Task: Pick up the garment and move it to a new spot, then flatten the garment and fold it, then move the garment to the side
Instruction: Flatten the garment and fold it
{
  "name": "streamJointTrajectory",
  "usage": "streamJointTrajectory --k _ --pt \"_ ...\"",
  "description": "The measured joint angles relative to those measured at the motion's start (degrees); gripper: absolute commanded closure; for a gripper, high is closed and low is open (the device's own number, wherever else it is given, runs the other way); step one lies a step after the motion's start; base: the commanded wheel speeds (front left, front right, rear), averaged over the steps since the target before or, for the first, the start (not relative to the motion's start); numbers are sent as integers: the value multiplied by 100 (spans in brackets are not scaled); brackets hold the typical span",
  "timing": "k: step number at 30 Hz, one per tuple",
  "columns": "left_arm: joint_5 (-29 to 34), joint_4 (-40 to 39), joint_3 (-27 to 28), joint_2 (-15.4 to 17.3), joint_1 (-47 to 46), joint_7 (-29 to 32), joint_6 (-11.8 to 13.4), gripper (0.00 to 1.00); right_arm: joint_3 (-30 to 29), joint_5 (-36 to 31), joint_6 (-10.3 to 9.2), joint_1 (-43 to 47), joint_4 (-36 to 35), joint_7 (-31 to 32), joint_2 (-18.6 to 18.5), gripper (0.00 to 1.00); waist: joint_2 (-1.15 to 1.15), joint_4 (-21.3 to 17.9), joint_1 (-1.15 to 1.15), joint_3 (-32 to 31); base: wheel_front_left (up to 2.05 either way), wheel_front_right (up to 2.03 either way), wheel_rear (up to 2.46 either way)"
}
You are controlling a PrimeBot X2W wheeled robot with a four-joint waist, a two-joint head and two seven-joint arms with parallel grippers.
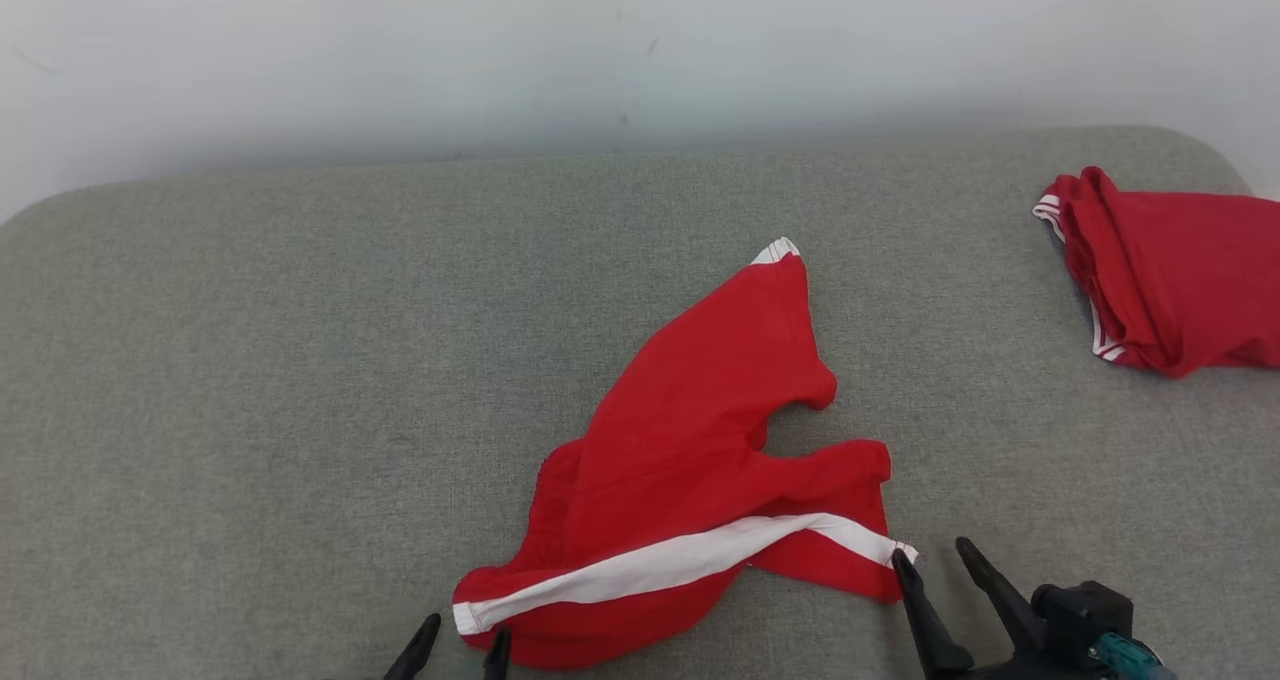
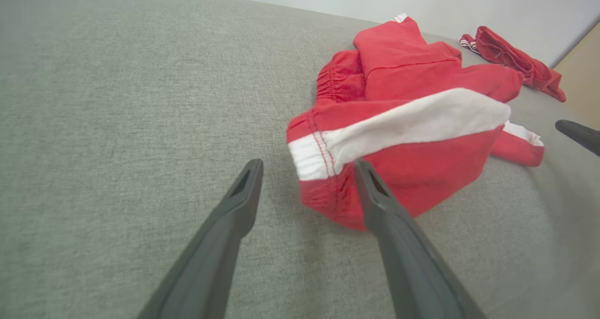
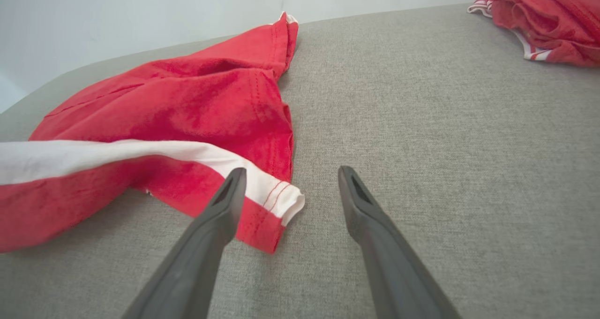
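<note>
The garment (image 1: 690,440) is a pair of red shorts with a white side stripe, lying crumpled on the grey cushion (image 1: 250,360) in the lower middle. My left gripper (image 1: 462,650) is open at the waistband end, one finger over the cloth's corner (image 2: 323,155). My right gripper (image 1: 935,555) is open at the leg-hem end, its left finger at the striped corner (image 3: 276,197). Nothing is held by either one.
A second red garment (image 1: 1170,270) with white trim lies bunched at the cushion's far right edge. A pale wall (image 1: 600,50) runs behind the cushion. Bare grey fabric stretches across the left half and the back.
</note>
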Motion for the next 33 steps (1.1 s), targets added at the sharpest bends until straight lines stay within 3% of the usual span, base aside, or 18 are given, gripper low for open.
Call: streamJointTrajectory --k 14,16,17,18,19,27,33 --pt "-376 246 -509 159 -559 0 0 0 499 446 0 -549 722 -1 112 0 0 -38 0 196 0 0 0" --pt "-426 245 -525 148 -593 0 0 0 527 512 0 -584 794 -1 135 36 0 -29 0 212 0 0 0" --pt "-437 247 -536 146 -603 0 0 17 547 520 0 -605 809 -1 143 90 0 -25 0 219 0 0 0" --pt "-454 254 -553 143 -612 0 0 65 570 560 0 -623 825 -1 148 100 0 -22 0 225 0 0 0" --pt "-490 254 -563 131 -622 0 0 100 584 608 0 -634 850 -1 152 100 0 -22 0 232 0 0 0" --pt "-633 180 -515 12 -692 0 0 100 548 661 0 -699 634 -1 102 100 0 -50 0 261 0 0 0" --pt "-582 -336 -291 27 -765 1 0 100 230 491 0 -666 -164 0 -67 100 0 -106 0 303 0 0 0"
